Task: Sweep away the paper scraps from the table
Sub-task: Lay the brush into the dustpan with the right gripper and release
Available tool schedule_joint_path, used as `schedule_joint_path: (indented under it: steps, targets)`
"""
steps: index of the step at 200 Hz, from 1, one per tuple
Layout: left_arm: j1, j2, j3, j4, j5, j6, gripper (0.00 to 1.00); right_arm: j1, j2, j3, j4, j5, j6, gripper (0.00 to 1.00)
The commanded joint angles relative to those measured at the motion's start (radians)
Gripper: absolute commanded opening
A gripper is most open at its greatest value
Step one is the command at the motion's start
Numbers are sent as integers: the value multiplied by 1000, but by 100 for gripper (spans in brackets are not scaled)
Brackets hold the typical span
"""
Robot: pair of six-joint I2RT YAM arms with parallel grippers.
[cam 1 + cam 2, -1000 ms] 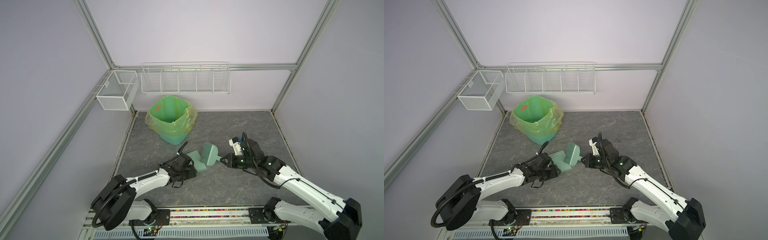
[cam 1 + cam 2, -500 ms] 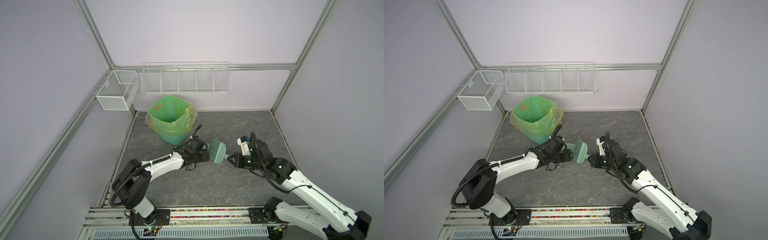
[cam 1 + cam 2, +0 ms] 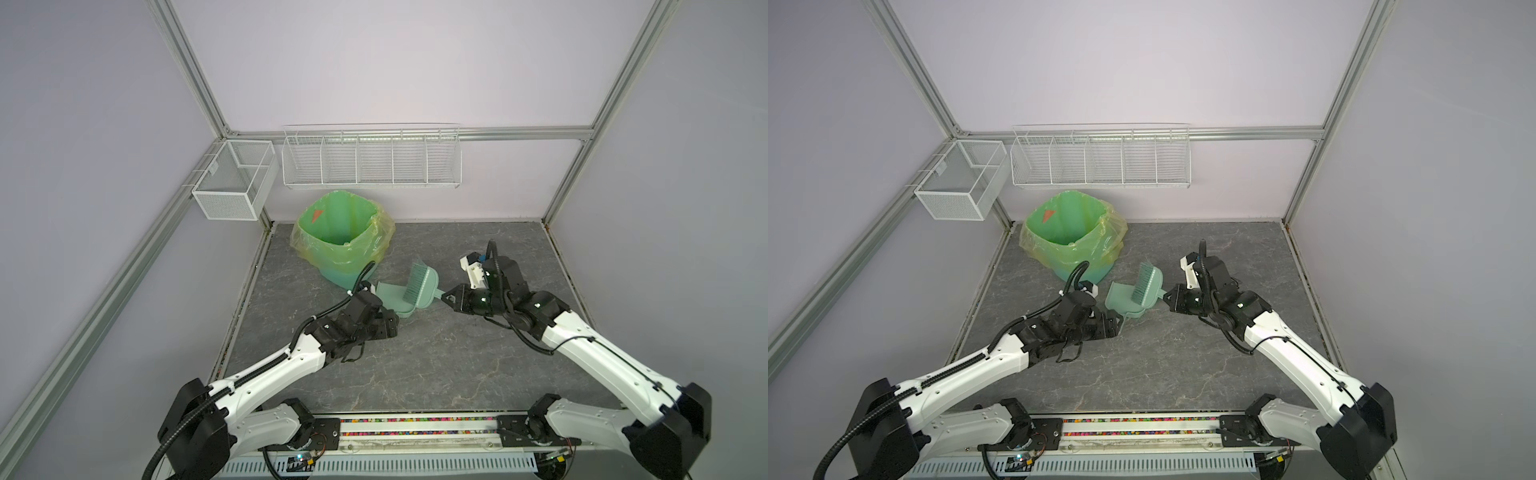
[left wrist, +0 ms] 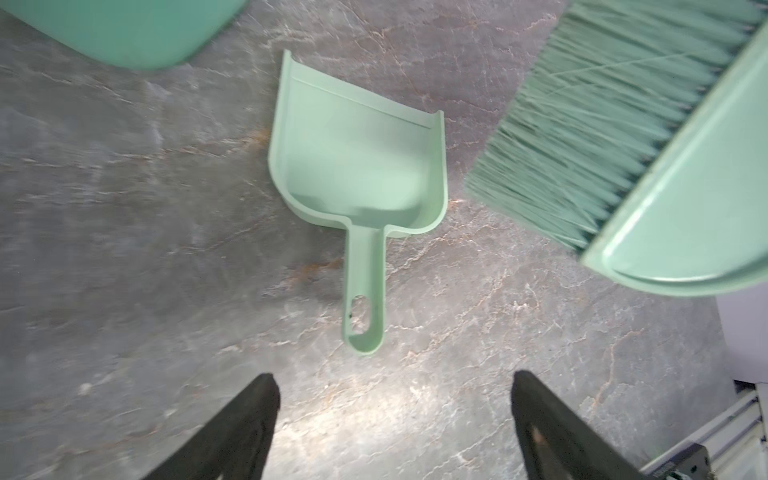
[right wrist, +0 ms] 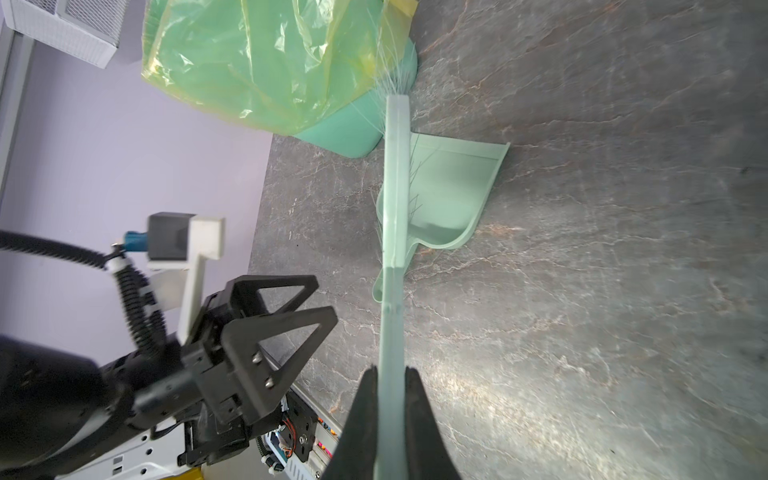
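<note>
No paper scraps show on the table [image 3: 436,353] in any view. A pale green dustpan [image 3: 390,300] [image 3: 1119,301] [image 4: 357,166] [image 5: 457,187] lies flat on it beside the bin, handle pointing at my left gripper [image 3: 392,328] [image 3: 1113,326] [image 4: 395,378]. That gripper is open and empty, a short way back from the handle tip. My right gripper [image 3: 446,297] [image 3: 1168,296] [image 5: 390,372] is shut on the handle of the green brush [image 3: 419,284] [image 3: 1148,282] [image 4: 623,145] [image 5: 395,187]. The brush head hangs over the dustpan's right side.
A green bin [image 3: 332,253] [image 3: 1067,253] lined with a yellow-green bag stands at the back left, just beyond the dustpan. Two white wire baskets [image 3: 232,183] [image 3: 370,162] hang on the walls above it. Aluminium framing edges the table.
The left gripper has let go of the dustpan, opened wide and drawn back toward the front. The dustpan now lies on the table. The right gripper still holds the brush.
</note>
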Motion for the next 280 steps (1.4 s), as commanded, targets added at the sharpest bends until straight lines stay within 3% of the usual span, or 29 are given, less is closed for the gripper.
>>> schedule_joint_path:
  steps: [1, 33, 149, 280]
  targets:
    - [33, -61, -13, -65, -92, 60, 93, -4, 76, 36, 121, -72, 12, 7]
    - [67, -109, -12, -66, -105, 97, 100, -3, 200, 44, 212, -122, 42, 7]
    - [108, -51, 19, 8, -175, 176, 99, -33, 498, 83, 367, -241, 104, 7]
    - [111, -91, 14, -33, -230, 162, 99, -53, 554, 154, 170, -214, 37, 41]
